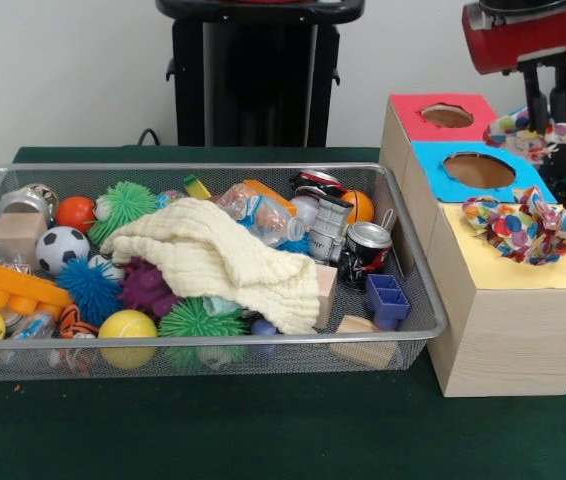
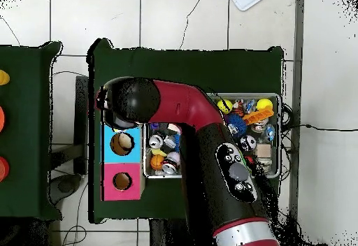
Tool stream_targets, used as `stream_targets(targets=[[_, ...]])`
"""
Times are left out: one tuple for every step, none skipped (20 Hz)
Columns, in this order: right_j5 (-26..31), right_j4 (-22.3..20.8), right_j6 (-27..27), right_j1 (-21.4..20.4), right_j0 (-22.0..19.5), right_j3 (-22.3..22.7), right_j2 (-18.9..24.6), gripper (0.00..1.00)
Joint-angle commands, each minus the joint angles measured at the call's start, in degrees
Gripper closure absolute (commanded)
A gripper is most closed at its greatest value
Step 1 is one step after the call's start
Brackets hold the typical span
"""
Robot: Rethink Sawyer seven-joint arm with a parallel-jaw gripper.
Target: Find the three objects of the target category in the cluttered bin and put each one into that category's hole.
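We take the bin (image 1: 415,290) as our landmark, and at its left end we see a white-and-black soccer ball (image 1: 61,248), a spiky blue ball (image 1: 90,288) and a yellow ball (image 1: 128,327), with a cream cloth (image 1: 225,258) draped over its middle and cans and a blue block toward its right end. No dotted fabric shows among this clutter, though the cloth may hide some. Just right of the bin, on the green desk (image 1: 263,430), stands a row of wooden boxes: the nearest has a yellow top, the next a blue top with a hole (image 1: 479,170), the farthest a red top with a hole. One dotted fabric piece (image 1: 523,228) rests on the yellow-topped box (image 1: 508,330), apparently over where its hole would be, not clearly pushed in. A second dotted piece (image 1: 535,133) is farther right, beyond the blue box, just under the tool (image 1: 547,112), whose dark fingers reach down to it and pinch the fabric. We judge the step in hand to be carrying or placing this second piece. In the overhead view the arm's wrist covers the yellow box, which fits this. The next move, we think, calls for bringing the piece over the blue top, lowering it and letting go, then seeking the third piece under the cloth.
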Motion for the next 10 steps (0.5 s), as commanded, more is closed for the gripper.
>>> stream_targets(targets=[[-3.85, -3.74, 7.42, 4.42, 1.39, -1.46, -4.06, 1.00], [-4.32, -3.94, 7.43, 4.80, 1.61, -1.68, -4.29, 1.00], [-5.02, -4.17, 7.17, 5.54, 1.69, -1.95, -4.37, 1.00], [-5.52, -4.29, 7.17, 5.91, 1.83, -2.10, -4.51, 1.00], [-5.91, -4.55, 7.12, 6.36, 2.02, -2.24, -4.74, 1.00], [-5.94, -4.70, 7.36, 6.57, 2.32, -2.43, -5.14, 1.00], [-5.74, -5.04, 7.32, 7.03, 2.60, -2.77, -5.56, 1.00], [-6.02, -5.27, 7.26, 7.32, 2.84, -2.98, -5.83, 1.00], [-6.80, -5.29, 7.39, 7.51, 3.03, -2.79, -5.99, 1.00], [-7.26, -5.28, 7.72, 7.82, 3.27, -2.91, -6.26, 1.00]])
